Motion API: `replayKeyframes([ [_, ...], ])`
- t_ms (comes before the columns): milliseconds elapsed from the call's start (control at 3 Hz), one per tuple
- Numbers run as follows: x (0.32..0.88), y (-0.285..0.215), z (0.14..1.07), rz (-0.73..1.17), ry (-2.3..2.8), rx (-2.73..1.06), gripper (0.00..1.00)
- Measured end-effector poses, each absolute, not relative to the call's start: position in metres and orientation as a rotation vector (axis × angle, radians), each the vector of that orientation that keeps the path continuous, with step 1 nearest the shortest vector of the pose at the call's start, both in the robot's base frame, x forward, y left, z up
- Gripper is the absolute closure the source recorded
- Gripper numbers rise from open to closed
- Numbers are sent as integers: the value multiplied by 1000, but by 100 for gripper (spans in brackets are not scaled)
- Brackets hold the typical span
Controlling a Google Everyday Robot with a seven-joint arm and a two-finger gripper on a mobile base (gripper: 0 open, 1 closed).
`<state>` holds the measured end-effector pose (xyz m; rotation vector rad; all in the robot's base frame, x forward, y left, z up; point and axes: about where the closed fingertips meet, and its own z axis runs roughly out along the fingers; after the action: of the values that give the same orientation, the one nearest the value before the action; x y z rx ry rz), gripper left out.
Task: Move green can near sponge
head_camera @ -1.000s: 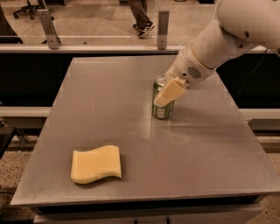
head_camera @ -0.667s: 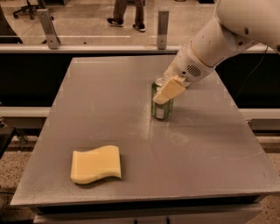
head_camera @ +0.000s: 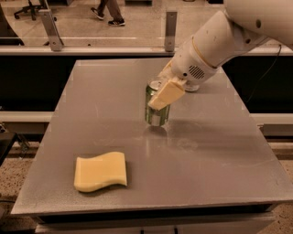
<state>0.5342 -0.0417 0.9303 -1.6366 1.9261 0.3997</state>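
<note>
The green can (head_camera: 158, 114) is held upright just above the grey table (head_camera: 210, 151), a little behind its middle. It has a dark green body and a silver top. My gripper (head_camera: 156, 95) reaches down from the upper right on the white arm (head_camera: 215, 45). It is shut on the green can, with one yellowish finger (head_camera: 165, 93) across the can's front and the other behind it. The pale-yellow sponge (head_camera: 100, 171) with wavy edges lies flat near the table's front left, well apart from the can.
A low rail with metal posts (head_camera: 170, 29) runs behind the table's back edge. A person's legs (head_camera: 110, 11) show on the floor beyond it. The table's front edge (head_camera: 151, 205) is close in front of the sponge.
My gripper and the green can have moved together to the left and a little toward the front of the table. The sponge has not moved.
</note>
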Motion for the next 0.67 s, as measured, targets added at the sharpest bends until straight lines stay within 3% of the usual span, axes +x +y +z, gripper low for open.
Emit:
replayKeyframes([
  [667,488,-3,924,477,1799,-1765,100],
])
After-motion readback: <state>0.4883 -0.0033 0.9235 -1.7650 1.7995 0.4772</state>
